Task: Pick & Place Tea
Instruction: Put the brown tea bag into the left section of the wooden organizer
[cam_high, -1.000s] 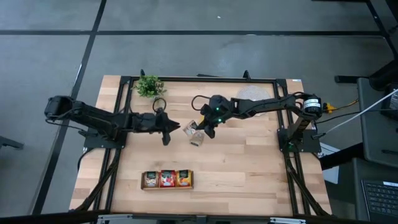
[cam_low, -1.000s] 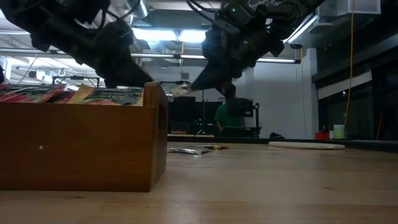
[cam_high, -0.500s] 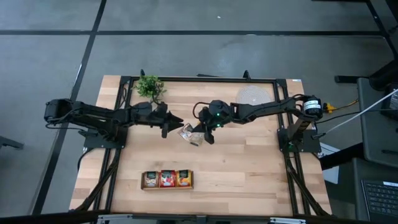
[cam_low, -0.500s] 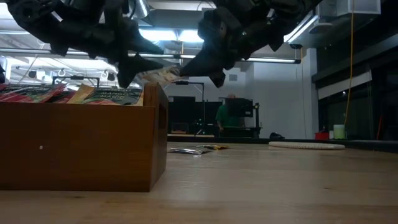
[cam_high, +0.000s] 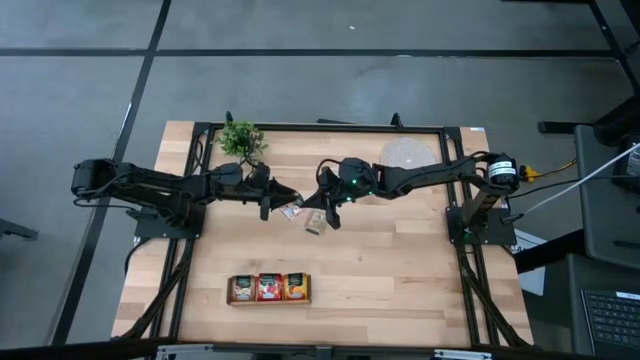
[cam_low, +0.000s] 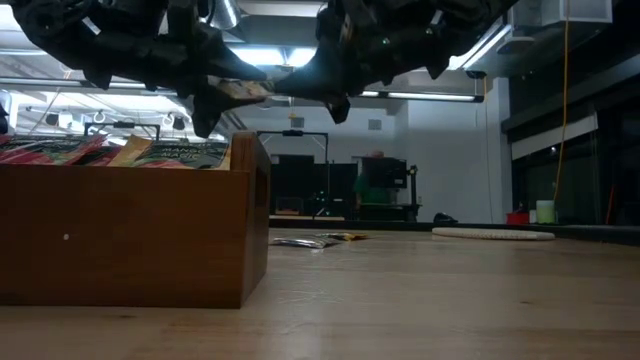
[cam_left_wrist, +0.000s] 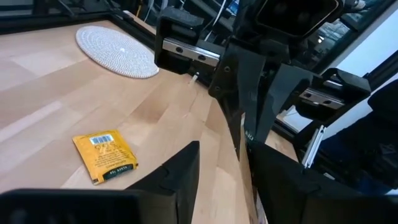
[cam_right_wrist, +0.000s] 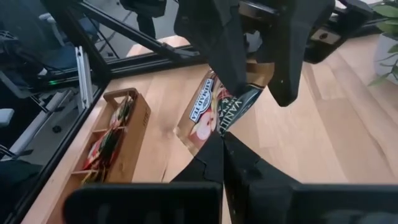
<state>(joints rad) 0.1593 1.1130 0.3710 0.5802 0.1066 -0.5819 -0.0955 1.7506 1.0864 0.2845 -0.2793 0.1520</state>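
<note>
Currently, item one: a tea sachet (cam_right_wrist: 219, 113) held in the air above mid-counter, between my two pincers. My right pincer (cam_high: 322, 205) is clamped shut on one of its edges. My left pincer (cam_high: 276, 198) has its fingers (cam_right_wrist: 214, 37) spread to either side of the sachet's far end; whether they touch it I cannot tell.

Orientation: in the right wrist view the sachet's printed face is tilted, its lettering running slantwise away from my right fingertips. In the low view it shows edge-on as a thin strip (cam_low: 240, 88), roughly level.

Item two: a yellow sachet (cam_left_wrist: 106, 155) lying flat on the counter (cam_high: 400, 260), barcode up, near the round woven mat (cam_left_wrist: 118, 43).

Item three: the wooden tray (cam_high: 269, 288), well apart, its compartments filled; its contents are too small to read from above.

Change: half a second ago my pincers were further apart; my left one has opened wider.
</note>
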